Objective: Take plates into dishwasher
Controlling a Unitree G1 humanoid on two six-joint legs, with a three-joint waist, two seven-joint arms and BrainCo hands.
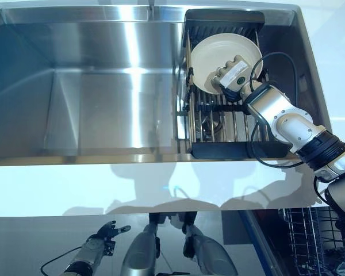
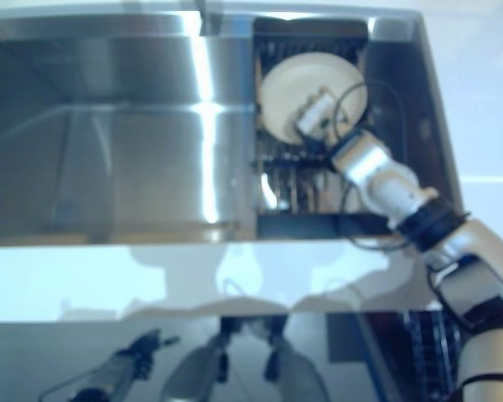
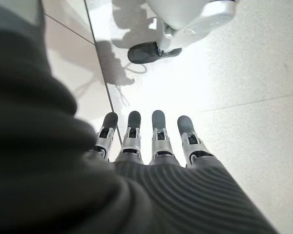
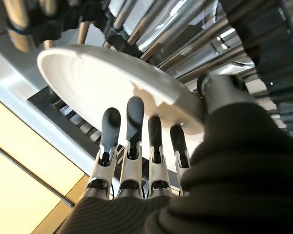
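Observation:
A cream plate [image 1: 215,57] leans tilted at the back of the black dish rack [image 1: 236,150], which sits in the right end of the steel sink. My right hand [image 1: 233,72] is on the plate's lower right rim. In the right wrist view the plate [image 4: 102,78] passes between the fingers [image 4: 132,141] over it and the thumb [image 4: 219,90] on its other face, so the hand pinches it. My left hand [image 1: 106,233] hangs low by the floor, away from the sink, with its fingers [image 3: 156,139] straight and nothing in it.
The steel sink basin [image 1: 92,103] lies to the left of the rack. A white counter edge [image 1: 132,187] runs along the front. A wire dishwasher basket [image 1: 305,241] shows at the lower right, below the counter.

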